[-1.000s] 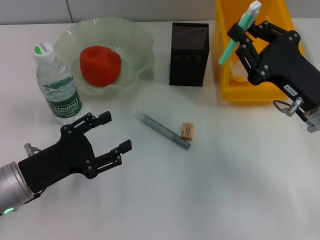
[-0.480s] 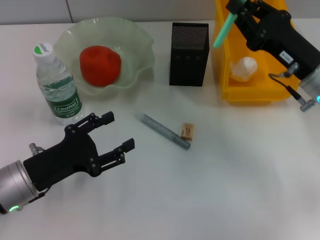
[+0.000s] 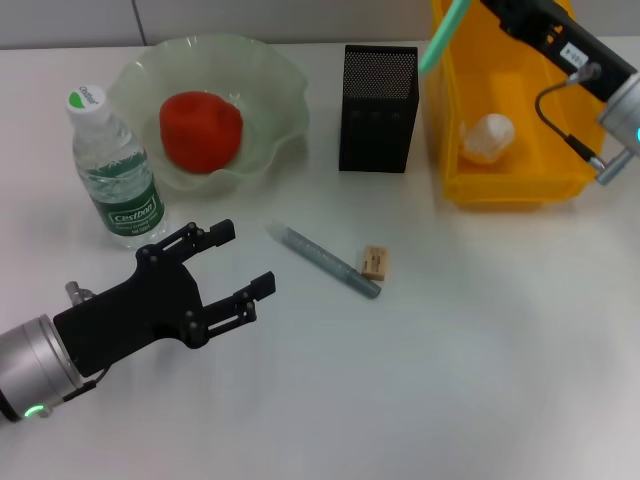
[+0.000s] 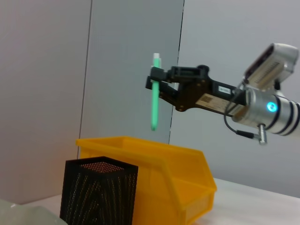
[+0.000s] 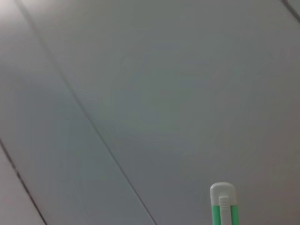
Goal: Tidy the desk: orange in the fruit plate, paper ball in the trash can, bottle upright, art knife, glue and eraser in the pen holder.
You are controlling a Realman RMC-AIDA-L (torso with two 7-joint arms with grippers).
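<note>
Right claw [image 4: 157, 79] around upright green art knife [image 4: 155, 93], long axis vertical.

Your right wrist camera catches only the white-capped end of the green art knife [image 5: 222, 203], standing upright just ahead of the right gripper, set against a plain grey wall [image 5: 140, 93] crossed by slanting panel seams. Its lower part is out of frame.
</note>
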